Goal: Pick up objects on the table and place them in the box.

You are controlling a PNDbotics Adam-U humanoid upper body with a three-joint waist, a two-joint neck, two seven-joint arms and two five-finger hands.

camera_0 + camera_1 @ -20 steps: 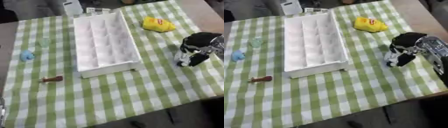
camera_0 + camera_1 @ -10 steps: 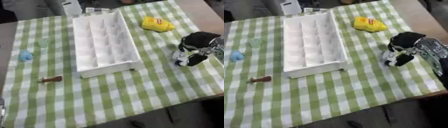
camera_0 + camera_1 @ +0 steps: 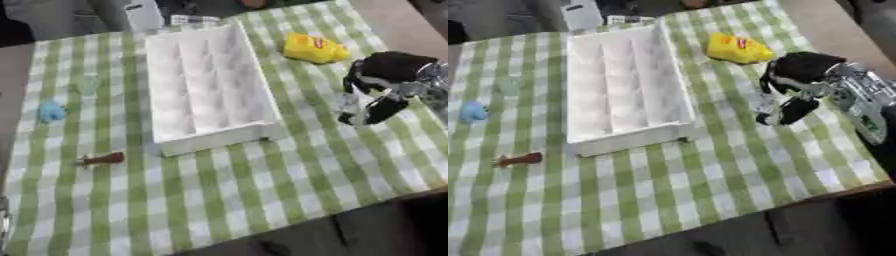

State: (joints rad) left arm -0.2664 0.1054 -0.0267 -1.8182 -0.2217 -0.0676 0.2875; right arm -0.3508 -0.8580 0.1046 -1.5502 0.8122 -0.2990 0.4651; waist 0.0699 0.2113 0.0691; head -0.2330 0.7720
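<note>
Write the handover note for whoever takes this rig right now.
Right hand: curled, low over the cloth right of the white box, with something small and pale between its fingers; unclear what.
Left hand: not in view.
Box: looks empty, nothing placed yet.
Left to collect: yellow packet beyond the right hand; blue thing, pale green thing and brown thing left of the box.

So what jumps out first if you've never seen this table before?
The long white box with its many compartments, lying mid-table on the green checked cloth. Then the robot's black right hand at the right edge, fingers curled downward, with a bright yellow packet just beyond it.
</note>
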